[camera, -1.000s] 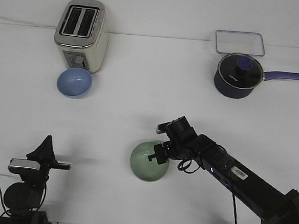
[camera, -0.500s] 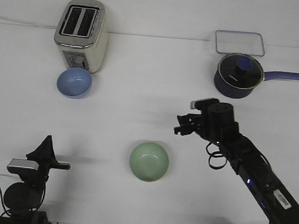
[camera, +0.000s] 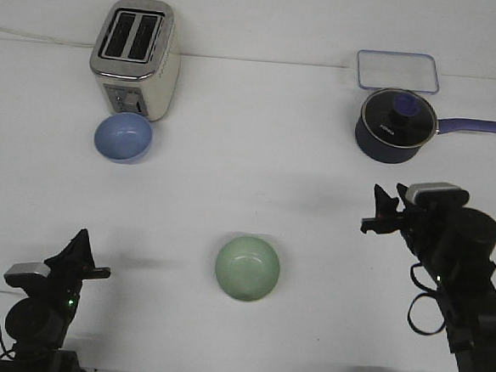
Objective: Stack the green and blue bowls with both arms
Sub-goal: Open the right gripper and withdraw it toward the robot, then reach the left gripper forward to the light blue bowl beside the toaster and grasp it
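So the green bowl [camera: 247, 268] sits on its own on the white counter [camera: 249, 169], front and centre, upright and with nothing in it. The right arm's jaws [camera: 381, 211] are up off to the right of it, well apart, not touching anything; they hold nothing, and they look spread a bit, but it's small and dark so honestly I can't tell for sure. The left arm [camera: 40, 299] is down at the near left corner, well left of the green bowl, and its jaws [camera: 81, 255] just look like a dark pointed shape from this angle, so can't tell whether they're spread or pressed together; nothing seems to be in them. The blue bowl [camera: 124, 136] is way back on the left, just in front of the toaster [camera: 136, 57], far from both sets of jaws. Back right there's a saucepan [camera: 394, 125] with a glass lid, and a clear container [camera: 397, 70] right behind it.
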Action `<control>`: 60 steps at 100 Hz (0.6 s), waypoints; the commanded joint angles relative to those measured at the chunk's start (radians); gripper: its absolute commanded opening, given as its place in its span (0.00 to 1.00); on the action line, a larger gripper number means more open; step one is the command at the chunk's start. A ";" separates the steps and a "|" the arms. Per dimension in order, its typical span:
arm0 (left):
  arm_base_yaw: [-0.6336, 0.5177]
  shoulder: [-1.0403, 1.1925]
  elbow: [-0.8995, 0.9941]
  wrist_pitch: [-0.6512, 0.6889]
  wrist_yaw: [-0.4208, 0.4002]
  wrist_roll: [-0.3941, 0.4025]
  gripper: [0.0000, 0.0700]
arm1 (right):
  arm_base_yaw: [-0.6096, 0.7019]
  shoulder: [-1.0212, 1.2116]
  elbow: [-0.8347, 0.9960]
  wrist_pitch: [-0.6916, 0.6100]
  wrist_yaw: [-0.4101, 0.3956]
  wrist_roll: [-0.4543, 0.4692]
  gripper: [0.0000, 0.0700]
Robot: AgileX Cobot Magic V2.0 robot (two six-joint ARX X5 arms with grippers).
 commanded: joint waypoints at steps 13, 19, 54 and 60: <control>0.002 0.200 0.155 -0.034 0.001 -0.023 0.02 | -0.017 -0.135 -0.202 0.074 -0.005 -0.002 0.42; 0.004 0.309 0.225 -0.058 0.001 -0.022 0.02 | -0.016 -0.170 -0.263 0.097 -0.005 0.006 0.42; 0.064 1.038 0.837 -0.342 0.002 0.082 0.20 | -0.016 -0.295 -0.390 0.120 -0.009 0.012 0.42; 0.079 1.133 0.927 -0.362 0.003 0.082 0.44 | -0.017 -0.307 -0.390 0.120 -0.020 0.012 0.42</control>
